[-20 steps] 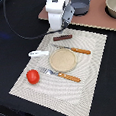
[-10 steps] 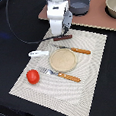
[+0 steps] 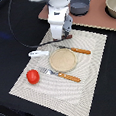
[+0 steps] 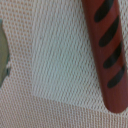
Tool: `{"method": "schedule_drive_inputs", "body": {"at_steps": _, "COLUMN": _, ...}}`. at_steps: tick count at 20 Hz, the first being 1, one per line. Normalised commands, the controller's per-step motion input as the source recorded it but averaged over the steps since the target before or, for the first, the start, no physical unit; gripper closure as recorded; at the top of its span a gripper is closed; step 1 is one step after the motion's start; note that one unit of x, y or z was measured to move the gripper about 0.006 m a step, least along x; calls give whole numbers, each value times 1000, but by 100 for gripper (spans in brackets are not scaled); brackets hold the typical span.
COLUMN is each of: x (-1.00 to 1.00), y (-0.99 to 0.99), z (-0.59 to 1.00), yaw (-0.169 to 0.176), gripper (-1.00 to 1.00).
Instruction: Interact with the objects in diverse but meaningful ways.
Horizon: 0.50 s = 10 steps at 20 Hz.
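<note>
In the exterior view my gripper [image 3: 62, 37] is low over the far edge of the woven placemat [image 3: 95, 66], and its body hides the sausage there. The wrist view is very close to the mat and shows the brown sausage stick [image 4: 107, 50] with black stripes lying flat. One finger shows at the left edge of that view. A red tomato [image 3: 33, 76] and a white fish shape [image 3: 38, 53] lie toward the exterior view's left. The grey pot [image 3: 79, 4] stands on the tan board behind the arm.
A beige plate [image 3: 62, 59] sits mid-mat. An orange-handled knife [image 3: 76, 50] and fork [image 3: 63, 75] flank it. A bowl [image 3: 112, 4] stands at the far right. A black cable [image 3: 14, 32] curves over the dark table.
The gripper has come down onto the far edge of the mat. The sausage, visible beside it earlier, is now covered by it in the exterior view.
</note>
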Motion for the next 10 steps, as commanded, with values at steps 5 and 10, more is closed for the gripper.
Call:
{"method": "schedule_drive_inputs", "body": {"at_steps": 5, "x": 106, "y": -16, "z": -190, "yaw": 33, "gripper": 100}}
{"method": "schedule_drive_inputs", "body": {"at_steps": 10, "x": 115, "y": -21, "z": -170, "yaw": 32, "gripper": 100}}
